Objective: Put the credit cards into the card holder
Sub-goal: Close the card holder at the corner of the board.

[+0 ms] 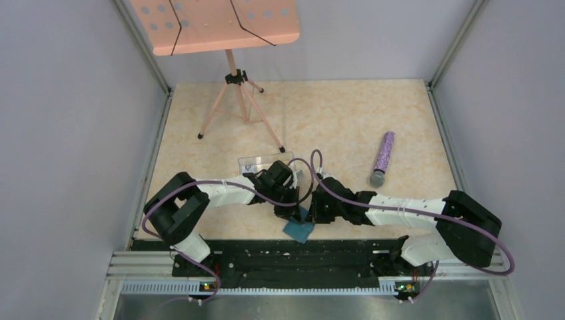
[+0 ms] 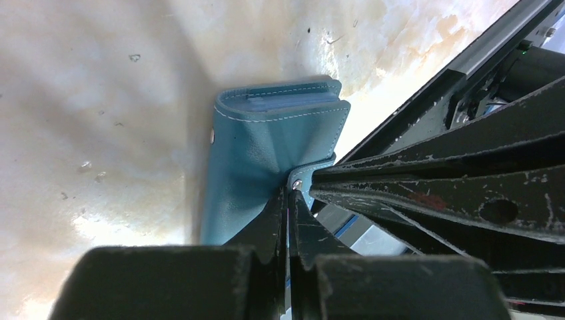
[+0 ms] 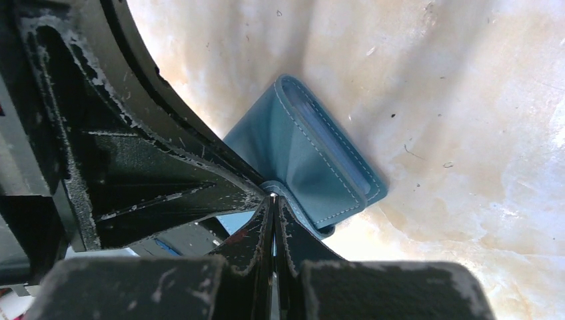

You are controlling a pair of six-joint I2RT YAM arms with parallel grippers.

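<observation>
Teal leather fills both wrist views: it is the card holder, folded shut and lying on the pale table. It sits in the middle, close to the near edge. From above we see it poke out on the near side of the two grippers, turned like a little diamond. The left gripper has its fingers closed tight, and their tips touch the small closing tab with the round snap. The right gripper is closed tight too, and its tips touch that same tab from the other side. We cannot tell if either one really pinches the tab or only presses on it. Both arms are just as near, since their tips meet at one spot. From the left fingers the card holder's long side runs straight ahead, with the tab on the right side and the fold along the left side. We think the next move depends on that tab, because it is the one part both grippers can reach. We see no loose cards on the table. A pale blue edge shows inside the fold, but we cannot tell if it is a card or a slot. A clear box sits just beyond the left gripper.
</observation>
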